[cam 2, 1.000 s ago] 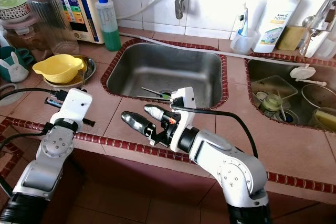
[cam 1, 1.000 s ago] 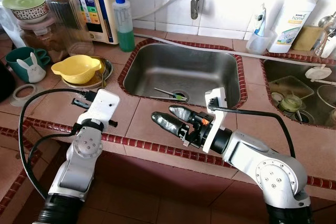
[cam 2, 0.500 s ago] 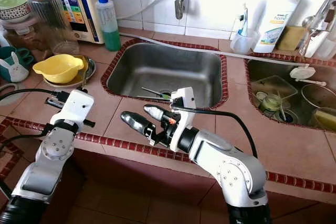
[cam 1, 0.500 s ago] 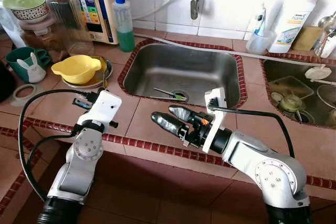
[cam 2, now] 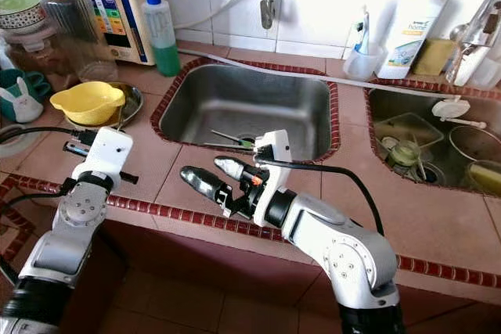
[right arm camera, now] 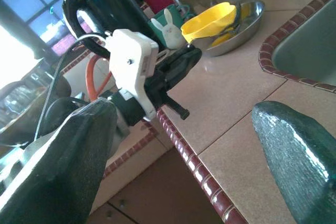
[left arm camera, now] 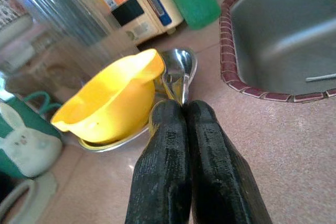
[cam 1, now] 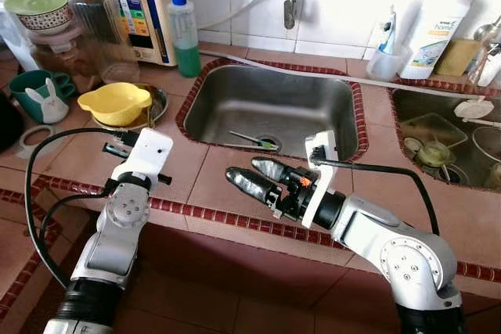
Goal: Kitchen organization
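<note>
A yellow bowl (cam 1: pixel 115 102) sits in a steel dish (cam 1: pixel 159 104) on the tiled counter, left of the steel sink (cam 1: pixel 235 99). A metal spoon (left arm camera: pixel 179 72) lies in the dish beside the bowl. My left gripper (left arm camera: pixel 182 107) is shut on the spoon. It hovers low over the counter a short way in front of the bowl and dish, pointing at them. My right gripper (cam 1: pixel 250 173) is open and empty above the counter's front strip, just before the sink. A green-tipped utensil (cam 1: pixel 255 140) lies by the sink drain.
A green soap bottle (cam 1: pixel 185 33), an orange-lidded glass jug (cam 1: pixel 98 21) and a water purifier (cam 1: pixel 145 1) stand at the back left. A teal bunny mug (cam 1: pixel 37 95) is left of the bowl. A second basin (cam 1: pixel 415 107) with dishes is at right.
My left arm has shifted a little to the left, closer to the yellow bowl, with its fingers still shut. The right arm has stayed put.
</note>
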Motion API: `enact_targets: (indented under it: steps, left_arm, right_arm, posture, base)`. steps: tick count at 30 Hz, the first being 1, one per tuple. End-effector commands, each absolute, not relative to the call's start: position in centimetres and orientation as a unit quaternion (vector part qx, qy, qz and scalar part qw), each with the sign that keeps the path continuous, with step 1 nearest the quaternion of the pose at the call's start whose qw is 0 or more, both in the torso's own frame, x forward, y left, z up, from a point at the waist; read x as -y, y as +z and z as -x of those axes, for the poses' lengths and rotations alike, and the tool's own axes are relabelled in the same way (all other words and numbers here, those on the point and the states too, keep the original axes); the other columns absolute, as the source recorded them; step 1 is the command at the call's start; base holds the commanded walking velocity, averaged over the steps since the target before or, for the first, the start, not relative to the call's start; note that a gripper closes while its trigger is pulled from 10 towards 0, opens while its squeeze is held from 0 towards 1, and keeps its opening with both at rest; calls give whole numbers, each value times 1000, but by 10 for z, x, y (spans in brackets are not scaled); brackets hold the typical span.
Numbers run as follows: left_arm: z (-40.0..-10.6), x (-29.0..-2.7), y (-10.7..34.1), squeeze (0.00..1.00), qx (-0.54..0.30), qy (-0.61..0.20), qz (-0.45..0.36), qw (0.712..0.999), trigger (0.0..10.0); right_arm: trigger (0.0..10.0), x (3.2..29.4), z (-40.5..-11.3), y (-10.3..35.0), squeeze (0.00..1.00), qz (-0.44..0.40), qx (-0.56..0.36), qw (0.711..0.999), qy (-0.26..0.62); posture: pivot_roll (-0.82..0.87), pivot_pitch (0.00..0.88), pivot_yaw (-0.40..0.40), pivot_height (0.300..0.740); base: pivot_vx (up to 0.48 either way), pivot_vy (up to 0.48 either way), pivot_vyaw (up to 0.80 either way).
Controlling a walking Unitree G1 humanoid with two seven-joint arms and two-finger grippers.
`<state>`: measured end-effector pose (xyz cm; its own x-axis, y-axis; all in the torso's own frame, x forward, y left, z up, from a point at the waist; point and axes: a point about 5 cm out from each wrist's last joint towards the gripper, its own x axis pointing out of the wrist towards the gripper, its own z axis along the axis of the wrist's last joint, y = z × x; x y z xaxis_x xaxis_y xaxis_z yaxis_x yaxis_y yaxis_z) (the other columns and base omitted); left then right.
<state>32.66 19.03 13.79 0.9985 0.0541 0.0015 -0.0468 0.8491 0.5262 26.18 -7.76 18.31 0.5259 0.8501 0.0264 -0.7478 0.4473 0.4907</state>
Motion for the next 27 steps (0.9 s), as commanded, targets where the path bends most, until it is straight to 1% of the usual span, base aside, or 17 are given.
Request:
enact_targets:
  steps: [1,2,3,4,5,6,7,8,9,20,27]
  left_arm:
    - [-330,-191,142,0,0,27,-268,963,10000]
    - [-331,-193,141,0,-6,31,-264,964,10000]
    - [-332,-195,140,78,-10,35,-257,966,10000]
    - [-332,-196,139,337,-12,36,-256,966,10000]
    - [-332,-197,139,337,-13,36,-255,966,10000]
    - [-332,-197,139,576,-13,36,-255,966,10000]
    - [-332,-198,138,898,-14,36,-254,966,10000]
    - [-333,-198,138,898,-15,36,-253,967,10000]
    - [-333,-200,137,1000,-17,37,-251,967,10000]
    - [-333,-204,135,1000,-19,44,-251,967,10000]
    - [-332,-202,139,1000,-6,45,-258,965,10000]
  right_arm:
    - [10000,77,-263,185,0,-226,-112,843,475]
    - [10000,77,-263,185,0,-226,-111,843,475]
    - [10000,77,-263,184,0,-226,-111,844,474]
    - [10000,77,-263,184,0,-226,-111,844,474]
    - [10000,77,-263,184,0,-226,-111,844,474]
    - [10000,77,-263,184,0,-226,-111,844,473]
    - [10000,77,-263,184,0,-226,-111,844,473]
    - [10000,77,-263,184,0,-226,-111,844,473]
    - [10000,77,-262,184,0,-226,-111,844,473]
    - [10000,78,-263,184,0,-225,-111,844,473]
    - [10000,77,-263,184,0,-226,-111,844,474]
  posture:
    - [14,83,14,740]
    - [13,83,16,740]
    - [12,83,18,740]
    - [12,82,18,740]
    - [12,82,18,740]
    - [12,82,18,740]
    - [12,82,18,740]
    - [12,82,18,740]
    - [12,83,19,740]
    - [15,79,17,740]
    - [17,77,19,740]
  base:
    - [0,0,0]
    - [0,0,0]
    - [0,0,0]
    - [0,0,0]
    - [0,0,0]
    - [0,0,0]
    - [0,0,0]
    - [0,0,0]
    - [0,0,0]
    - [0,0,0]
    - [0,0,0]
